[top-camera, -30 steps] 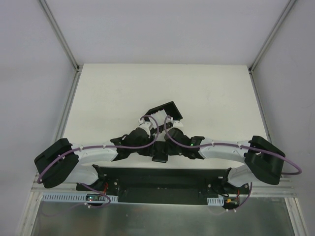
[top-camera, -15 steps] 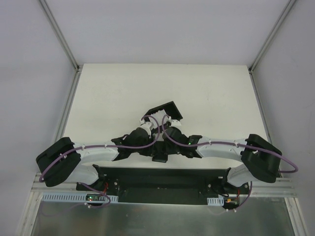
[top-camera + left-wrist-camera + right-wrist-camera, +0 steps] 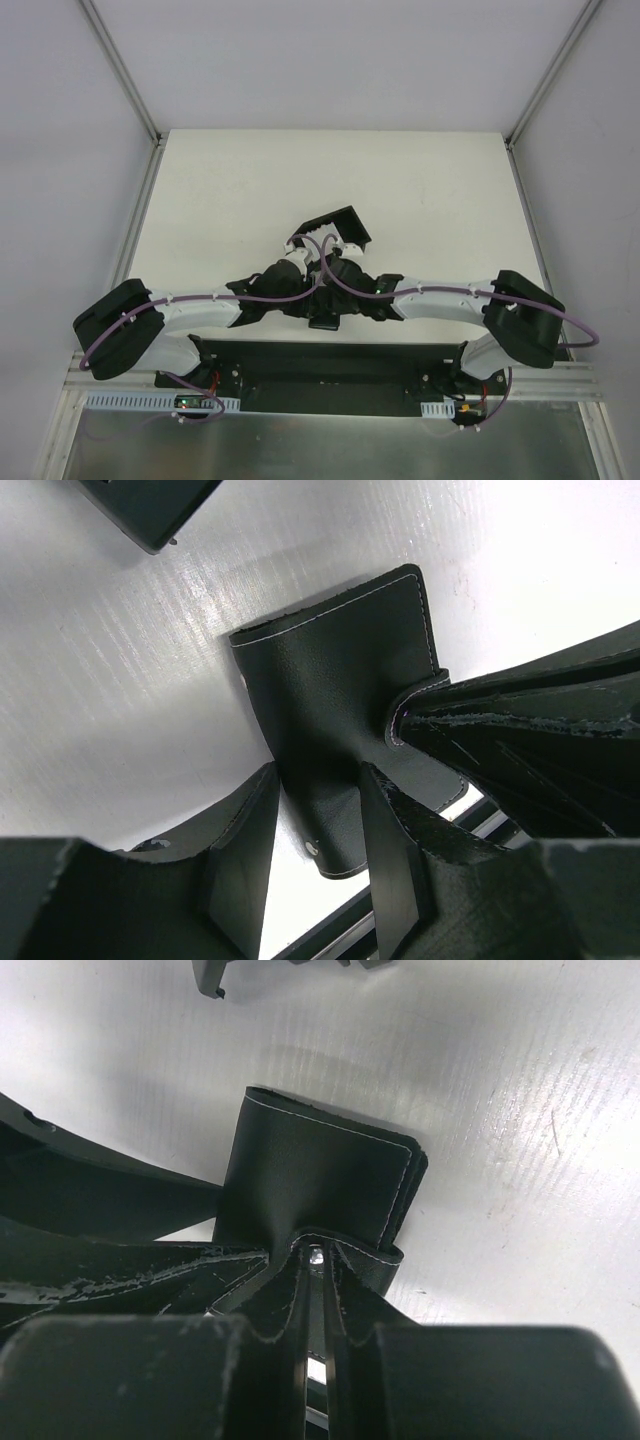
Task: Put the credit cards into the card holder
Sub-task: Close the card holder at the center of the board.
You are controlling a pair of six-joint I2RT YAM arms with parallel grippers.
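L gripper (image 3: 318, 785) clamps card holder (image 3: 330, 690) body, pinning it on table (image 3: 130, 700). R gripper (image 3: 315, 1265) pinches clasp flap (image 3: 350, 1248), prob to open it. White credit cards visible in the tray.

The card holder (image 3: 330, 700) sits between the left gripper (image 3: 318, 785) at its 9 o'clock and the right gripper (image 3: 317, 1250) at its 3 o'clock, with the tray (image 3: 338, 225) on the table (image 3: 220, 200) just beyond at 12 o'clock

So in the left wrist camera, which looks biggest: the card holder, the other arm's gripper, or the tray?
1-2. card holder and right gripper: much alike, and the frame cuts the gripper off.
3. tray: only a corner shows.
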